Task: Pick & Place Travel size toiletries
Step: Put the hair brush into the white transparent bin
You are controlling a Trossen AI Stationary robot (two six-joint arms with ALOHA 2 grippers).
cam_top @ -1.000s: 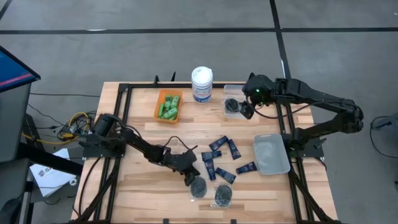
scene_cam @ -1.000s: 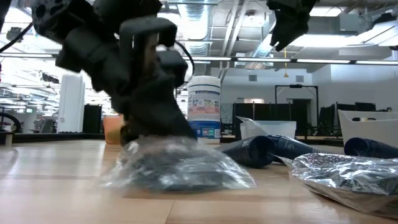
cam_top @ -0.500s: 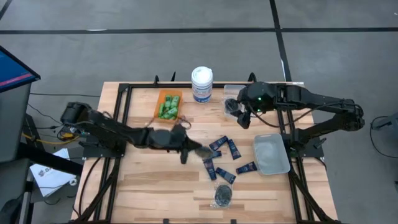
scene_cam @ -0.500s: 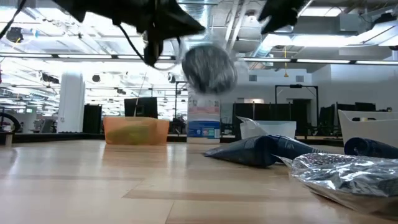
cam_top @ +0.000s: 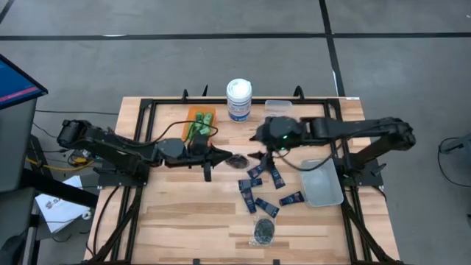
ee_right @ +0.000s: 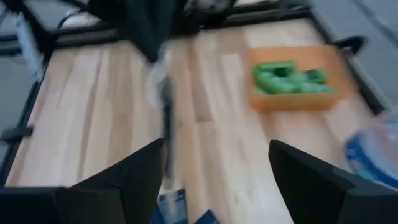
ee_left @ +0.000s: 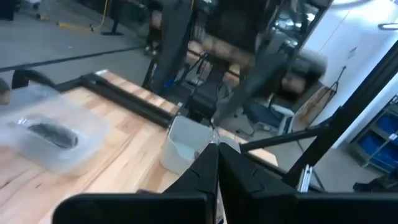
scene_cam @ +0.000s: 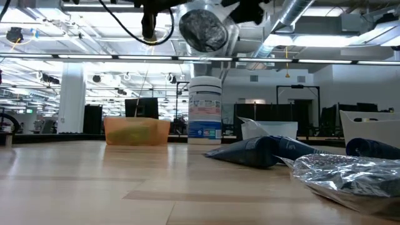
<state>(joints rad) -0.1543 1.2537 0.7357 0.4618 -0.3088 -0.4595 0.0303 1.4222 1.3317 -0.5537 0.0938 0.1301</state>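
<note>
Right now the left gripper (cam_top: 221,155) hangs above the middle of the wooden surface (cam_top: 176,213), its jaws clenched on the edge of a clear packet with a black disc (cam_top: 238,160), lifted well clear of the wood. Facing it from the right, the right gripper (cam_top: 259,138) has its jaws spread wide, just beside the packet and holding nothing. Below them, dark navy tubes (cam_top: 265,184) lie scattered right of centre, and a second disc packet (cam_top: 265,232) rests near the front edge. At the far side, green bottles (cam_top: 199,125) sit in an orange bin (cam_top: 189,118), with a white canister (cam_top: 238,99) to its right and a clear bin (cam_top: 278,108) beyond that. Another clear tray (cam_top: 321,182) sits at the right.
</note>
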